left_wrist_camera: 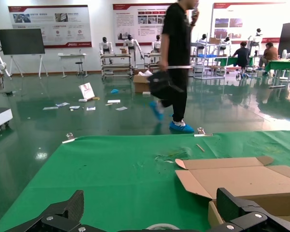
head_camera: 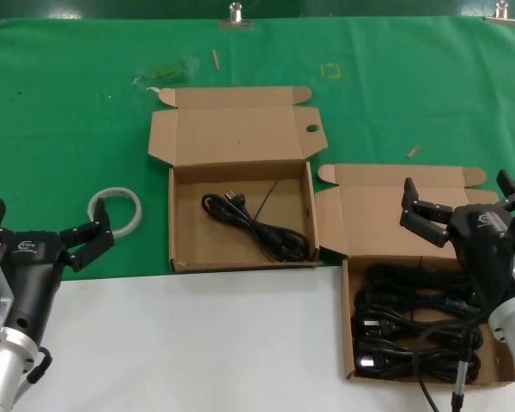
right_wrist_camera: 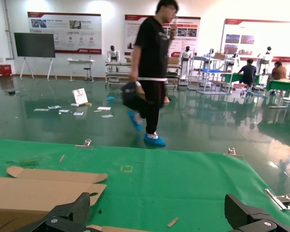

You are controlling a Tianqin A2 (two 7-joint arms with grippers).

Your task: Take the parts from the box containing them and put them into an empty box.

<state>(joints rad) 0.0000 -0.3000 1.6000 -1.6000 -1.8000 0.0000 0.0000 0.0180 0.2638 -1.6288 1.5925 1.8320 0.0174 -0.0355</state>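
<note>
- Both end effectors gape wide: left end effector (head_camera: 47,225) near a tape ring (head_camera: 116,211), right end effector (head_camera: 463,200) above the box containing them (head_camera: 350,343).
- Black parts (head_camera: 416,330) fill it; one cord (head_camera: 257,227) lies in an empty box (head_camera: 178,219).
- Wall posters (left_wrist_camera: 49,25) are unreadable.

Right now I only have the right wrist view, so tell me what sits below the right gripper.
Observer: The right gripper, fingers open, hangs over the right-hand cardboard box, which holds a pile of black coiled power cords.
Operator: Report what the other box holds.
Observer: The middle cardboard box has its lid open and holds a single black power cord on its floor.
Operator: Give me the left arm.
Observer: The left gripper, fingers open, hovers at the table's left side, next to a whitish tape ring on the green cloth.
</note>
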